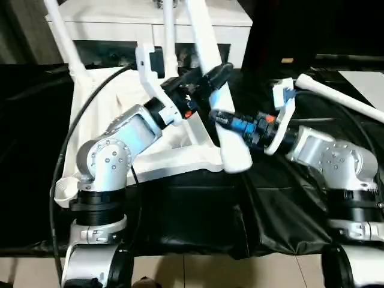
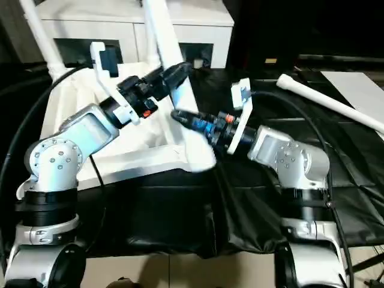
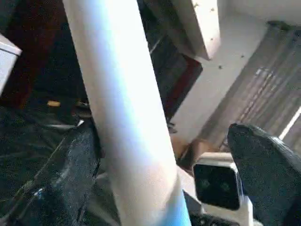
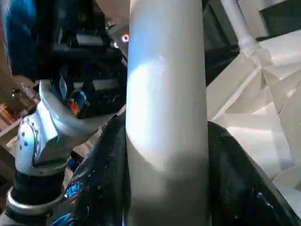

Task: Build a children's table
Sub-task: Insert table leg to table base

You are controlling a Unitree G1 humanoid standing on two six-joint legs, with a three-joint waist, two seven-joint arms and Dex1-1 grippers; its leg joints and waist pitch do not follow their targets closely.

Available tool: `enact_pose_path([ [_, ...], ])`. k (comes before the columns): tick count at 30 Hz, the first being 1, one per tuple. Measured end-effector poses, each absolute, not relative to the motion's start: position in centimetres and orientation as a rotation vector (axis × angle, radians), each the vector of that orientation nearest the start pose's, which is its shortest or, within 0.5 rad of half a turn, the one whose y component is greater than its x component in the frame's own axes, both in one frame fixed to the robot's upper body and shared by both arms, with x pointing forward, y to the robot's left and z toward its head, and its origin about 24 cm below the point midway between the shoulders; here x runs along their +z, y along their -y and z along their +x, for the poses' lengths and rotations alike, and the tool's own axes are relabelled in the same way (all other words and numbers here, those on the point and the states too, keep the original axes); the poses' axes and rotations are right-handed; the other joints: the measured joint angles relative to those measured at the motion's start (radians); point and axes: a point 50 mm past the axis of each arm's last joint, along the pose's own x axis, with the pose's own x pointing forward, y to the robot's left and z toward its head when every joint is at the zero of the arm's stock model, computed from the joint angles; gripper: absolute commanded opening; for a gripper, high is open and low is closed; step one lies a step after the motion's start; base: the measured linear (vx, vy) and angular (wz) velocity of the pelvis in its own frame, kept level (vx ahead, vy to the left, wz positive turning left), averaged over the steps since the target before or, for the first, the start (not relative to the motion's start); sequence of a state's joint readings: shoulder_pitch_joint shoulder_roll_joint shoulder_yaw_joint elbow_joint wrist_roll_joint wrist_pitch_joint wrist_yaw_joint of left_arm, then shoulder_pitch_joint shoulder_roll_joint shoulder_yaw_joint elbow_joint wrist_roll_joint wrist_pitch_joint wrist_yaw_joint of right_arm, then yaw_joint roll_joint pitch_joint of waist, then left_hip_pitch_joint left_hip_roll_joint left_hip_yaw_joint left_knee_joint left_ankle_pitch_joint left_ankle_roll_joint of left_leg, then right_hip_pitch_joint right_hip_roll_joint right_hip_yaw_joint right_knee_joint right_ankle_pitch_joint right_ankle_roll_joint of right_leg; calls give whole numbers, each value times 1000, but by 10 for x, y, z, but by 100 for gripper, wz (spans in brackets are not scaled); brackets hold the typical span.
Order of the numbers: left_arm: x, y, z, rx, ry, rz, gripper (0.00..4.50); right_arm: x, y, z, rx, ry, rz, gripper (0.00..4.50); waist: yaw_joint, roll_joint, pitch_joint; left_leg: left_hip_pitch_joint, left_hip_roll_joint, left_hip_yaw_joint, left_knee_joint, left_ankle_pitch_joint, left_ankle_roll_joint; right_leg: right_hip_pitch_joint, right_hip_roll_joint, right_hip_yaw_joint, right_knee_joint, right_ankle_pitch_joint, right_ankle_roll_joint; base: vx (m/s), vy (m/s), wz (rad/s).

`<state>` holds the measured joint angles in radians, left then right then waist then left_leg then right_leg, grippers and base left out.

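Two claws on one white leg (image 1: 207, 57): right claw (image 1: 223, 118) clamped low, left claw (image 1: 211, 77) apart at 12 o'clock; we judge plastic light, stiff, slippery.

The children's table (image 1: 174, 157), all white plastic, lies upside down with its ribbed underside up, two tapered legs (image 1: 65, 37) standing at its far corners, a third leg (image 1: 207, 57) tilted over its near corner, and a fourth leg (image 1: 342, 99) lying loose well apart to the right.
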<state>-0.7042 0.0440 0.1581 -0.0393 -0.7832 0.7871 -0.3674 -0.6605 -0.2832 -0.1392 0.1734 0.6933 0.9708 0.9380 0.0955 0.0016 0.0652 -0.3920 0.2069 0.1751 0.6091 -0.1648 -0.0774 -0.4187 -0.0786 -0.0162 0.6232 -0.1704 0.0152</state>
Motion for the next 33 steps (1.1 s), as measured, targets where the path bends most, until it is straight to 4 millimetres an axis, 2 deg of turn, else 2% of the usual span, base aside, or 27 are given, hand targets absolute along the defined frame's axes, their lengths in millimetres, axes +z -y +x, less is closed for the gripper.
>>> enact_pose_path([
  [6,204,-78,321,-946,-5,-604,450,158,122,317,1238,-265,538,183,-8,0,0,0,0,0,0,0,0,0,1,0,-1,0,0,0,0,0],
  [7,203,-78,321,-955,-21,-607,424,157,121,317,1239,-267,537,183,-8,0,0,0,0,0,0,0,0,0,1,0,-1,0,0,0,0,0],
  [10,201,-82,319,-976,-55,-587,417,158,119,316,1249,-272,528,183,-7,0,0,0,0,0,0,0,0,0,1,0,-1,0,0,0,0,0],
  [14,201,-83,317,-989,-65,-595,370,159,118,315,1264,-266,523,183,-5,0,0,0,0,0,0,0,0,0,1,0,-2,0,0,0,0,0],
  [20,200,-88,316,-992,-84,-600,332,160,117,313,1279,-276,504,183,-6,0,0,0,0,0,0,0,0,0,1,0,-2,0,0,0,0,0],
  [33,200,-92,320,-997,-100,-600,213,160,116,313,1285,-278,490,183,-6,0,0,0,0,-1,0,0,0,0,1,0,-2,0,0,0,0,0],
])
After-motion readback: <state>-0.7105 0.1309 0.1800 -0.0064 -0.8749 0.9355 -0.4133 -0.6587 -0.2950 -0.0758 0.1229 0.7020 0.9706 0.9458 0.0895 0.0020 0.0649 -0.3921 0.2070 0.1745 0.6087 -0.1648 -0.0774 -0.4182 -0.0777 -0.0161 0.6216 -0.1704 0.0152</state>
